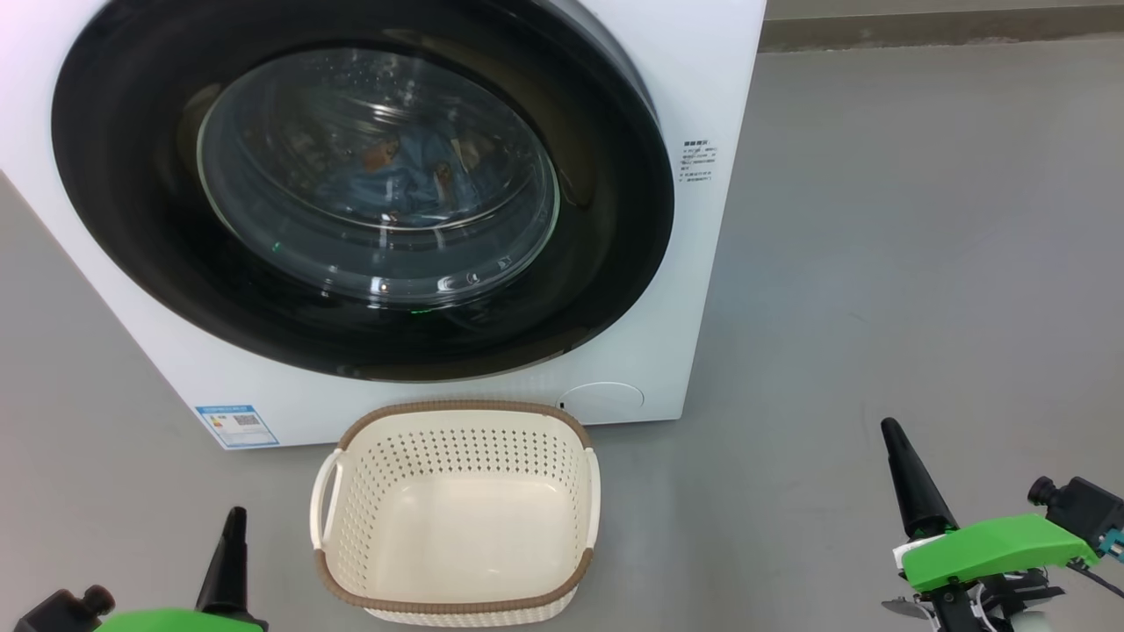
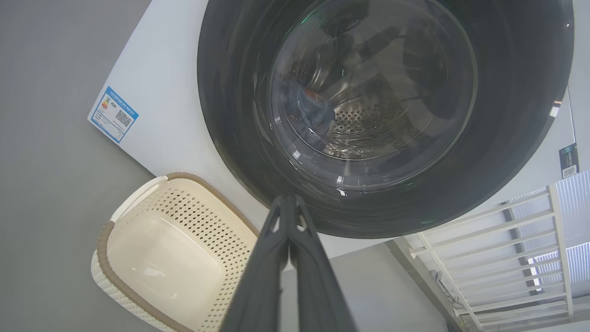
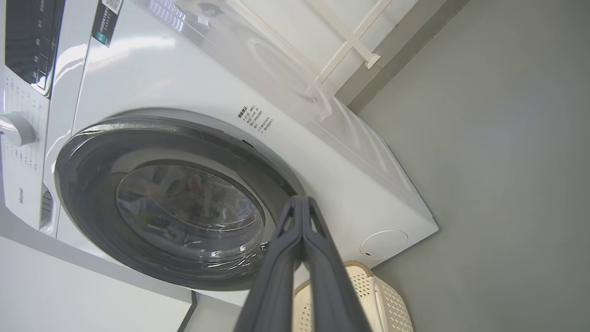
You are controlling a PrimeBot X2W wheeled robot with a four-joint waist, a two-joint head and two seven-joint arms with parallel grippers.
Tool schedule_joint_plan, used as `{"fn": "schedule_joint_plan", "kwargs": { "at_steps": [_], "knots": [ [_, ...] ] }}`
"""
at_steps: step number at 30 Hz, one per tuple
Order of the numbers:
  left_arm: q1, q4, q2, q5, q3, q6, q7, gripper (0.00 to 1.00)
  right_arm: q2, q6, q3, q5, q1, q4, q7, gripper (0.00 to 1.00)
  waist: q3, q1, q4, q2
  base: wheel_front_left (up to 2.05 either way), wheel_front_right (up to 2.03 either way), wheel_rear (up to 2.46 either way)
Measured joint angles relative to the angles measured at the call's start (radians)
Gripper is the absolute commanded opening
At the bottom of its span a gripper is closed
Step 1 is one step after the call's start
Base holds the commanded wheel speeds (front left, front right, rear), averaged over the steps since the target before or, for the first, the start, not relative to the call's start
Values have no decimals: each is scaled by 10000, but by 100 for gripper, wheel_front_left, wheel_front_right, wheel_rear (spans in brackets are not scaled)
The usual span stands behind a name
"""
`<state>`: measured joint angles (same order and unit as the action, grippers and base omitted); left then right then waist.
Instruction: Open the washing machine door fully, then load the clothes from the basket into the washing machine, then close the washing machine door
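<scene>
The white washing machine (image 1: pixel 711 290) fills the upper left of the head view. Its round black washing machine door (image 1: pixel 114 228) lies flat against the front, shut. Through the glass window the light-blue clothes (image 1: pixel 404 180) lie inside the drum. The cream basket (image 1: pixel 457 518) stands on the floor just in front of the machine, with nothing in it. My left gripper (image 1: pixel 234 518) is shut at the lower left, beside the basket's left handle. My right gripper (image 1: pixel 891 432) is shut at the lower right, well apart from the basket. Both hold nothing.
Grey floor (image 1: pixel 878 263) stretches to the right of the machine up to a skirting edge at the back. A white railing (image 2: pixel 507 240) shows beyond the machine in the left wrist view. A round cover (image 1: pixel 604 397) sits low on the machine's front.
</scene>
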<state>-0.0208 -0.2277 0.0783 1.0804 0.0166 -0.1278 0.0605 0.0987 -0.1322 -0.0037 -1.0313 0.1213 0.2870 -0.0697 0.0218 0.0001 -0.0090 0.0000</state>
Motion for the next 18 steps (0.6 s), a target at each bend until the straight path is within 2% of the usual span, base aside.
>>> {"fn": "schedule_joint_plan", "kwargs": {
  "at_steps": [18],
  "knots": [
    [-79, -88, -109, 1505, 186, 0, -493, 0, -109, 2, -360, -1689, -33, -25, 508, 0, -56, 0, 27, 0, 0, 0, 0]
  ]
}}
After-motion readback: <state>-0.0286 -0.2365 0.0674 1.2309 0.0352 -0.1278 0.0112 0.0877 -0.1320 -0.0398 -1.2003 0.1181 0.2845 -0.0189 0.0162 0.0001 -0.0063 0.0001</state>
